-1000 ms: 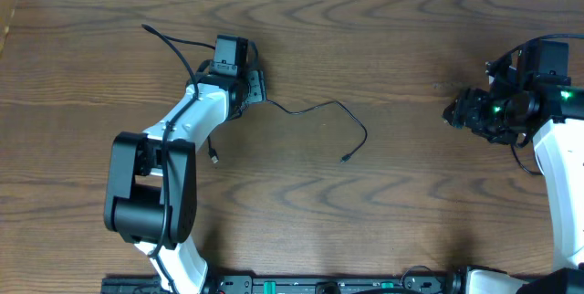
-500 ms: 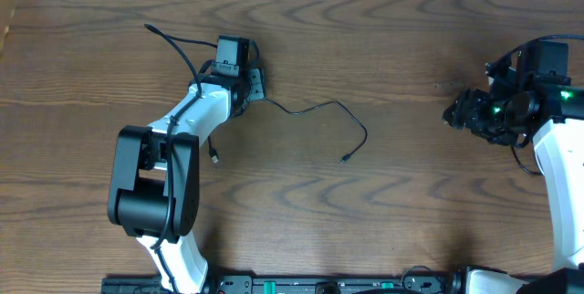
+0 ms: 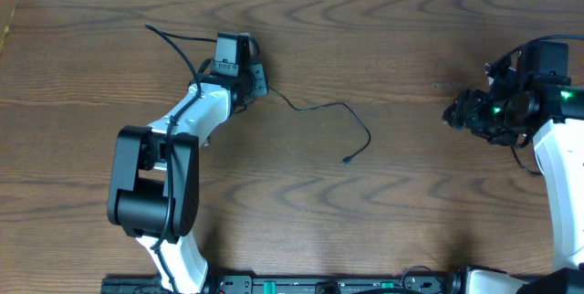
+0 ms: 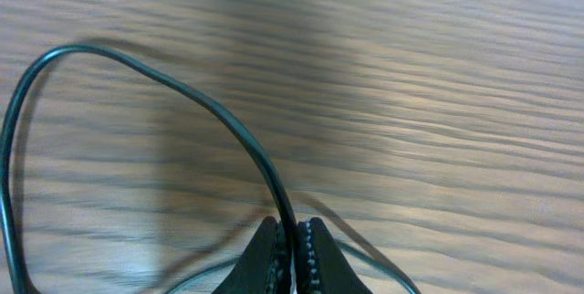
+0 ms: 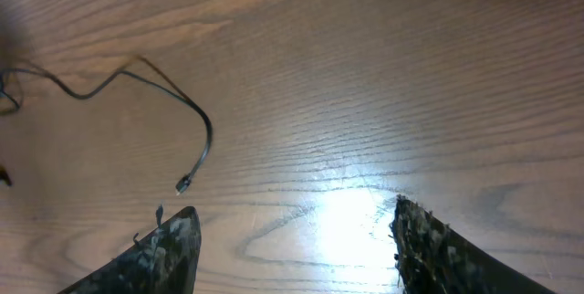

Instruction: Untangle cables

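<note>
Plug end [image 5: 184, 184]: small and dark; we see it lying on the wood at mid-table, nearest us.
Black cable [image 5: 208, 134]: thin, round, matte cord; it arcs from the plug far and left to the left gripper.
Table [image 3: 411, 212]: brown wood grain, glossy, with glare in the right wrist view.
Right gripper [image 5: 292, 244]: at right; rough dark fingers spread wide apart, holding nothing, over bare wood.
Left gripper [image 4: 292, 239]: far and left of centre; fingertips pinched together on the black cable, which leaves them in a curved loop.
Far left: a thin black stretch runs beyond the left arm; we cannot tell if it is the same cord.
</note>
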`<move>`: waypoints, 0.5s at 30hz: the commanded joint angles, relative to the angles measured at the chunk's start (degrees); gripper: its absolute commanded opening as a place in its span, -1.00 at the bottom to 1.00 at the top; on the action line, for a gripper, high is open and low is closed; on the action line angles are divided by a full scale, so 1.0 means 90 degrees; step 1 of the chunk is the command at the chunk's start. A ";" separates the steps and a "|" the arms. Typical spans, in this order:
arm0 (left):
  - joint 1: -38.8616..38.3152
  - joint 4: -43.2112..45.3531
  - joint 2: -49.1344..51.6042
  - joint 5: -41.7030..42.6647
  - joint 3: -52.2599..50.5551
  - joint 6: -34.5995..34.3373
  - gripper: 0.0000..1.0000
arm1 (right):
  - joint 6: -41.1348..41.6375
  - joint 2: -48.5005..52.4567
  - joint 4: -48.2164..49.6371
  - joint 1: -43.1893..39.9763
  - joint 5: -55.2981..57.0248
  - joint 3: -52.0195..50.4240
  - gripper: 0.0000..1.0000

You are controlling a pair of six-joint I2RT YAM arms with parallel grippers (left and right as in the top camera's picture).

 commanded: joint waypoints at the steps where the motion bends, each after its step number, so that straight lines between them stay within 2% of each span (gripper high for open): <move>1: -0.0027 0.0015 -0.0605 0.1137 0.0097 0.0015 -0.85 | -0.0092 0.0029 -0.0005 0.0034 0.0007 0.0078 0.29; 8: -0.0792 -0.0549 -0.1858 0.1321 0.0095 0.0255 -0.85 | -0.0163 0.0029 -0.0007 0.0034 -0.0002 0.0078 0.25; 15: -0.1933 -0.1192 -0.3162 0.1328 0.0097 0.0522 -0.85 | -0.1664 0.0029 -0.0192 0.0306 -0.0996 0.0078 0.24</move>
